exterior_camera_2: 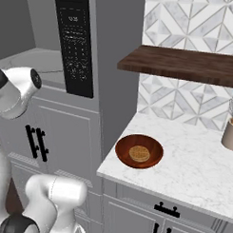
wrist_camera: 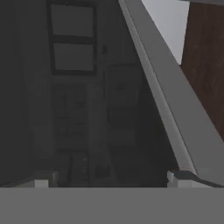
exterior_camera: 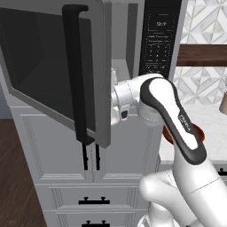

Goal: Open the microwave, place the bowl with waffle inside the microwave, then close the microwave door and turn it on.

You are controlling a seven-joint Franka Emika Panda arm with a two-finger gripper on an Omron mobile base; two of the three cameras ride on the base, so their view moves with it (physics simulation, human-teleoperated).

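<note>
Waffle lies in the bowl on the marble bench, beside the microwave; microwave door stands part open. White arm reaches behind the door's edge; claw's fingers sit apart, empty.

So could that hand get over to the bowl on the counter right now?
Probably not directly: the hand is tucked behind the swung-open microwave door, while the bowl with its waffle sits uncovered on the counter, so the arm must pull back first.

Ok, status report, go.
Gripper behind the door, state unclear. Door swung partly open. Bowl with waffle on the counter, untouched. Nothing blocking the bowl.
</note>
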